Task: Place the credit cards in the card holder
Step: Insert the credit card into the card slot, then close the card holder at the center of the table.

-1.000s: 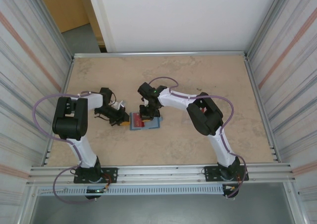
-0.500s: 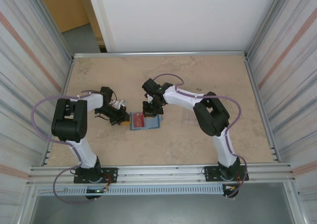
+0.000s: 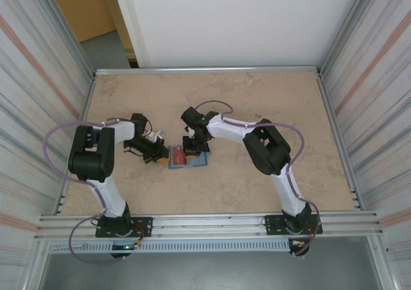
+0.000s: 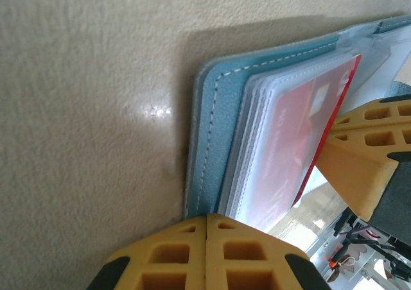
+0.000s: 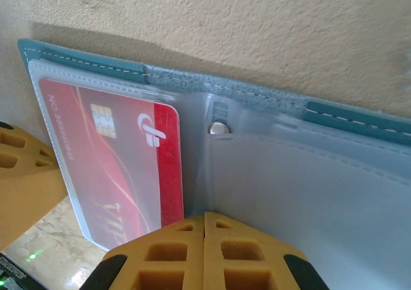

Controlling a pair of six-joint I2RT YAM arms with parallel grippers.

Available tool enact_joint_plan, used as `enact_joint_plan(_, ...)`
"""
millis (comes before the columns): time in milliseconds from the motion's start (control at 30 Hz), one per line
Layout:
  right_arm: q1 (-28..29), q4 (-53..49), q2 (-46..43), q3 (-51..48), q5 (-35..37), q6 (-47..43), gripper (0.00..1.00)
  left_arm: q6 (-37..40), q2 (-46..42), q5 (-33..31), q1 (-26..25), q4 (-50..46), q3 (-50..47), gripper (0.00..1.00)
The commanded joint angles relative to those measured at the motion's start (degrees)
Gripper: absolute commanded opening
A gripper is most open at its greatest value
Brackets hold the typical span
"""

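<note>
The card holder, a teal-blue wallet, lies open on the table between both arms. A red credit card sits in a clear sleeve on its left half, with a bare red strip sticking out toward the fold. The snap button lies by the fold. My right gripper is shut and empty, its tips at the middle fold beside the card's edge. My left gripper is shut and empty, its tips against the wallet's teal outer edge. From above, the left gripper and right gripper flank the red card.
The tan tabletop stretches wide on all sides of the wallet. Metal rails and corrugated walls close it in. In the left wrist view the right gripper's yellow finger stands just past the card.
The right gripper swung slightly right off the wallet, then came back down onto its middle fold. The left gripper stayed at the wallet's left edge and closed fully.
</note>
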Motion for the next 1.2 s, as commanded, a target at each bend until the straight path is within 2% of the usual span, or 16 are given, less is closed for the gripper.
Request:
enact_joint_plan(0, 1.28, 0.28, 1.89, 1.83, -1.28, -0.83, 0.00, 0.34, 1.80, -0.75, -0.90, -0.01, -0.75, 0.06)
enact_joint_plan(267, 1.62, 0.02, 1.56, 3.78, -2.73, -0.84, 0.00, 0.44, 1.44, -0.87, -1.28, -0.07, -0.50, 0.06)
enact_joint_plan(400, -0.35, -0.87, -3.02, 1.01, -1.03, -1.41, 0.01, 0.97, -0.37, -1.68, -1.25, -0.52, -0.42, 0.06)
enact_joint_plan(467, -1.24, -1.99, -6.33, -0.63, 0.30, -2.09, 0.05, 1.29, -1.97, -2.03, -1.04, -0.62, -0.56, 0.09)
enact_joint_plan(633, -3.97, -5.84, -12.91, -5.06, 3.61, -4.01, 0.22, 2.13, -6.63, -3.88, -0.47, -1.06, -0.96, 0.23)
enact_joint_plan(733, -4.69, -5.83, -14.45, -7.80, 4.86, -4.02, 0.26, 1.72, -8.31, -3.79, -0.29, -0.72, -1.83, 0.38)
enact_joint_plan(833, -4.56, -5.71, -13.74, -8.10, 5.46, -3.85, 0.29, 0.68, -8.31, -3.34, -0.30, -0.03, -2.60, 0.49)
enact_joint_plan(967, -5.06, -4.30, -12.41, -8.60, 6.51, -3.50, 0.35, -2.06, -7.50, -3.21, -0.45, 0.53, -3.46, 0.74)
enact_joint_plan(1000, -5.38, -4.08, -11.87, -8.63, 6.43, -3.41, 0.35, -2.76, -7.19, -3.03, -0.65, 1.03, -3.83, 0.77)
enact_joint_plan(1167, -5.72, -4.17, -10.92, -8.96, 7.93, -3.75, 0.39, -5.82, -3.79, 1.28, -2.35, 3.15, -3.66, 0.77)
